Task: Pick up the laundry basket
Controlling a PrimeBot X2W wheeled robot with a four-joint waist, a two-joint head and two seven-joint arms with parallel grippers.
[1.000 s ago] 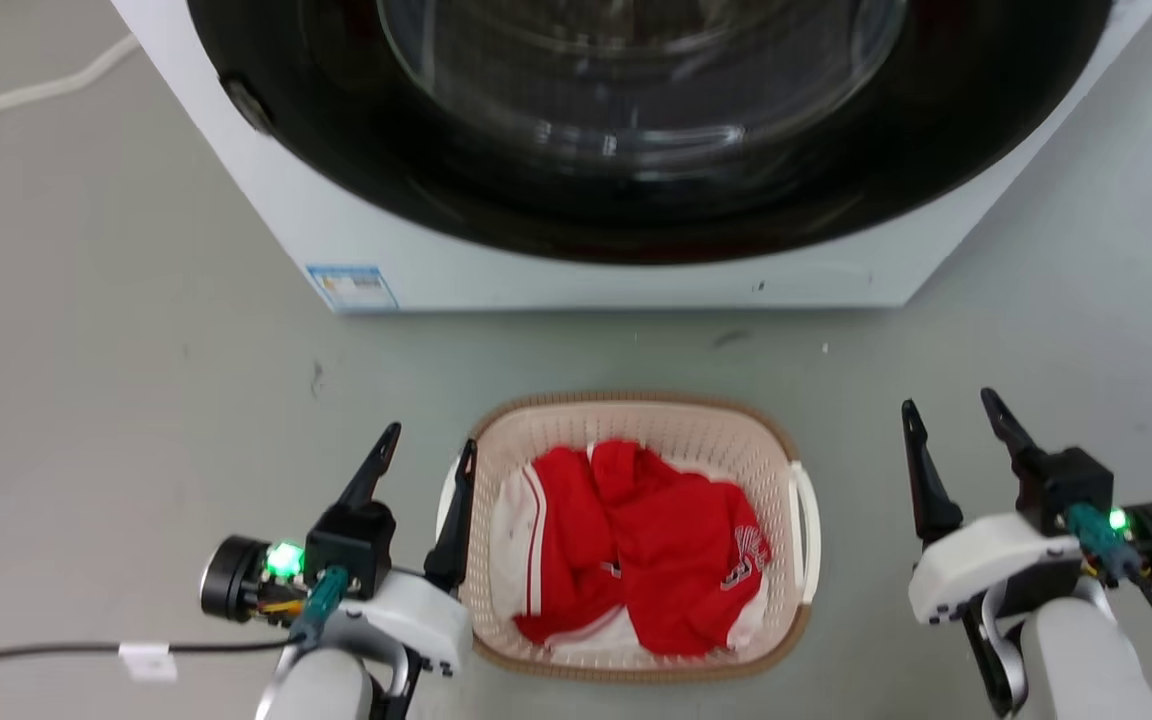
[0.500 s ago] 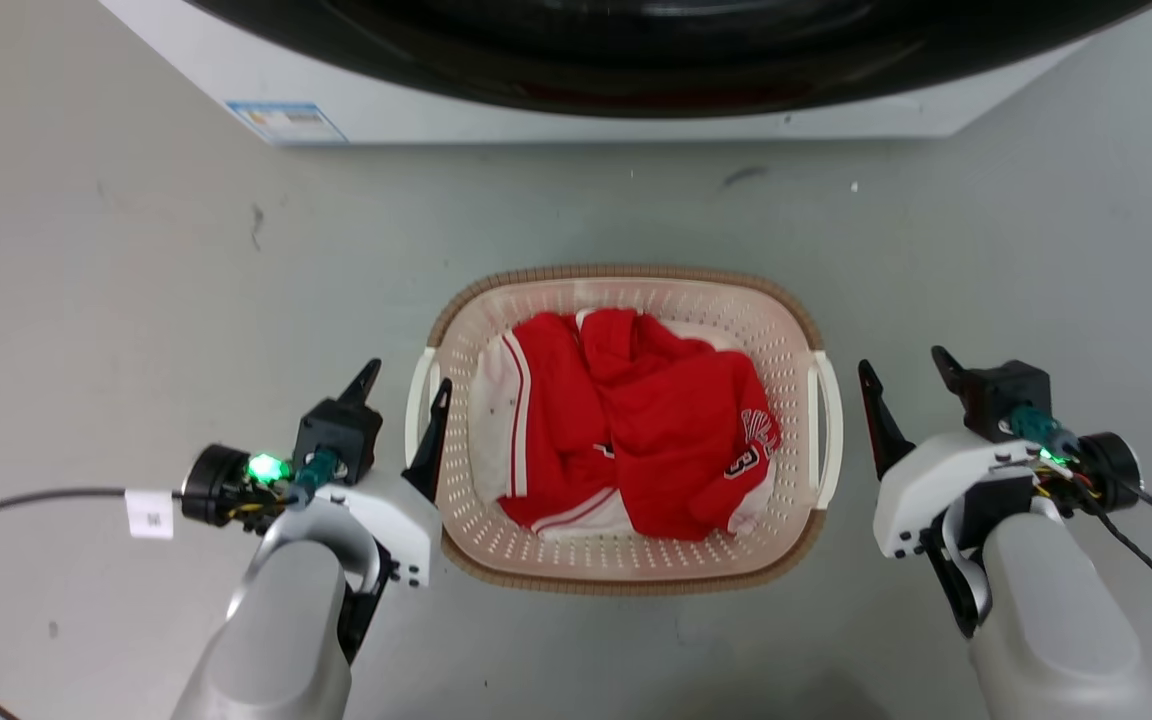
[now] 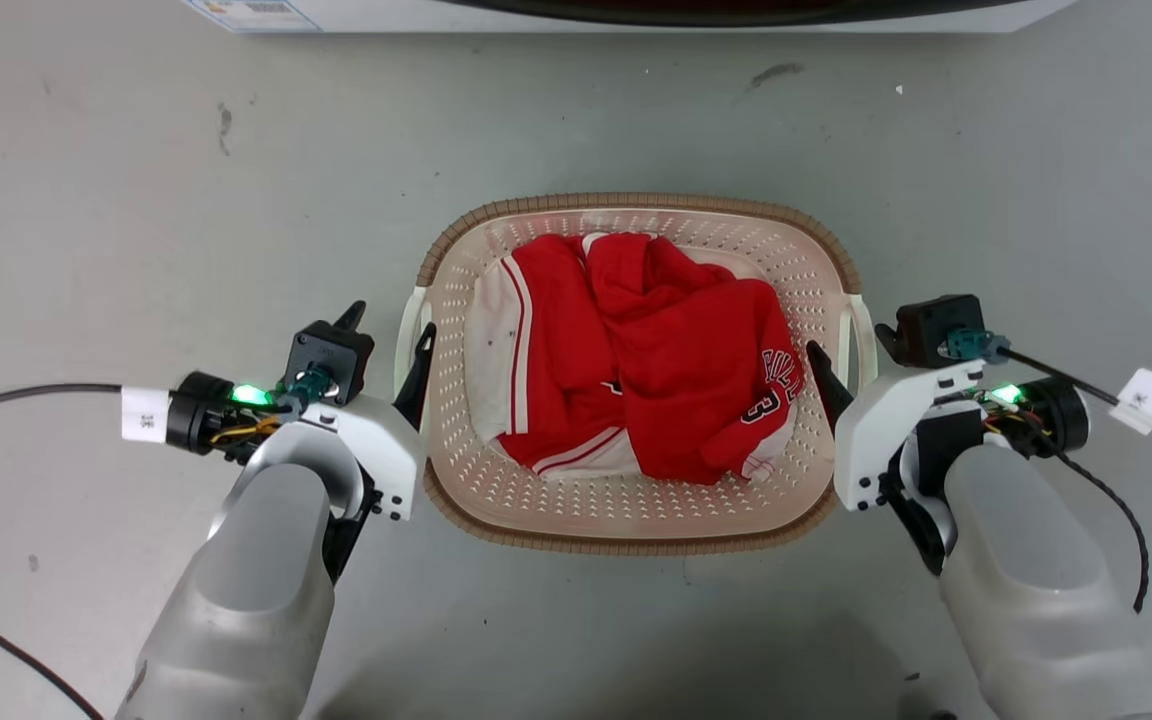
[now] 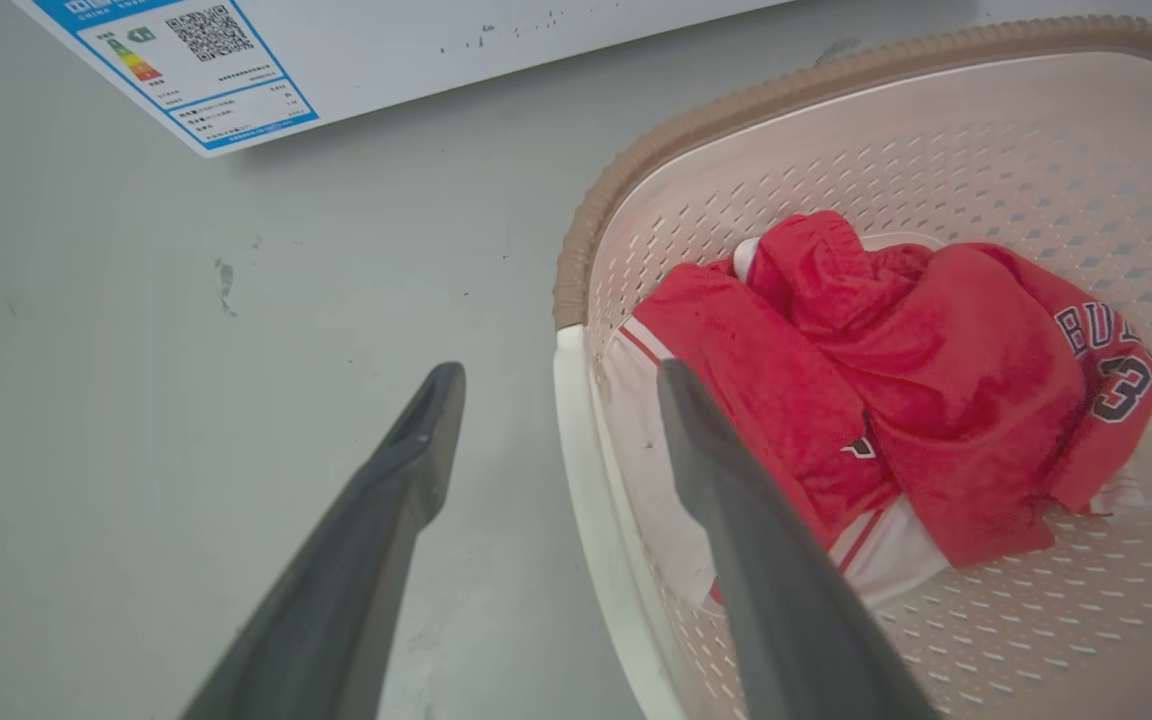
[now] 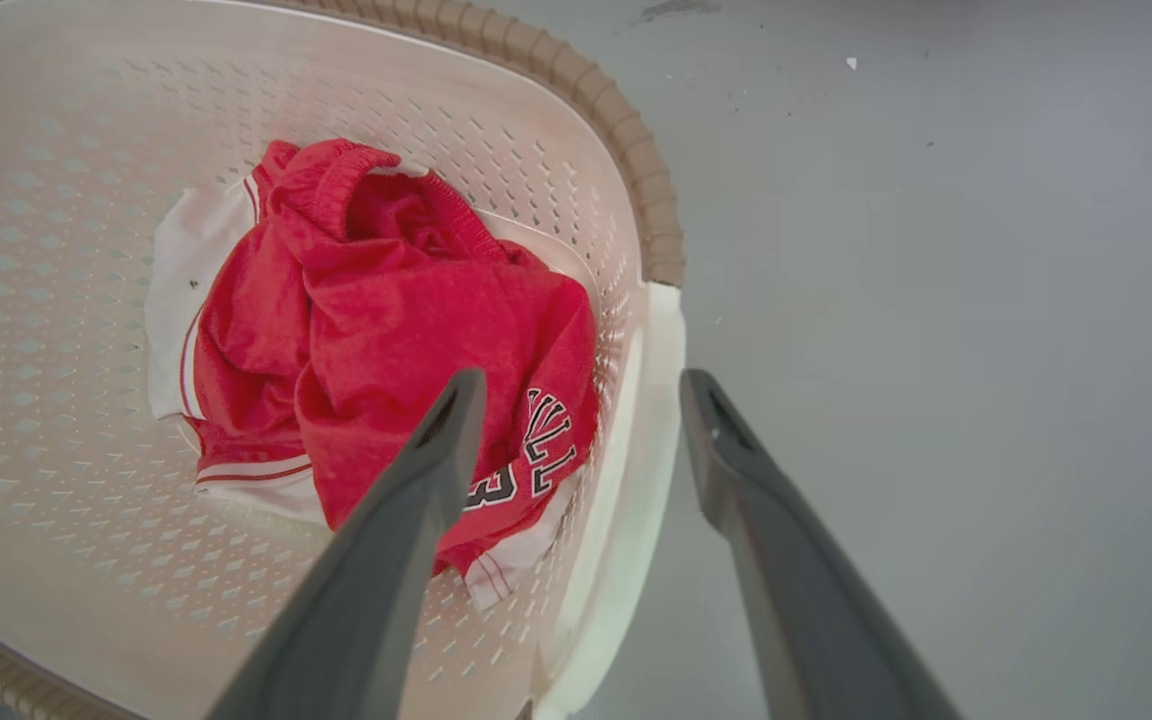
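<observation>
Left pincer (image 3: 391,325) spread, straddling white loop handle (image 4: 576,450) of cream perforated plastic laundry basket (image 3: 636,203), brown woven-look rim; right pincer (image 3: 848,345) spread astride opposite handle (image 3: 863,335). Basket sat on grey floor (image 3: 136,200) before white washer (image 3: 386,15). Risk: uneven lift tilting basket, handle slipping free.

Bare floor (image 3: 86,200) open either side of the laundry basket (image 3: 636,205), washer (image 3: 386,16) base walling the far end, red clothing (image 3: 656,350) heaped mid-basket, clear gap along each side wall, left hand (image 3: 388,328) and right hand (image 3: 848,345) spread astride the white handles (image 3: 402,340), cable (image 3: 36,390) lying left
</observation>
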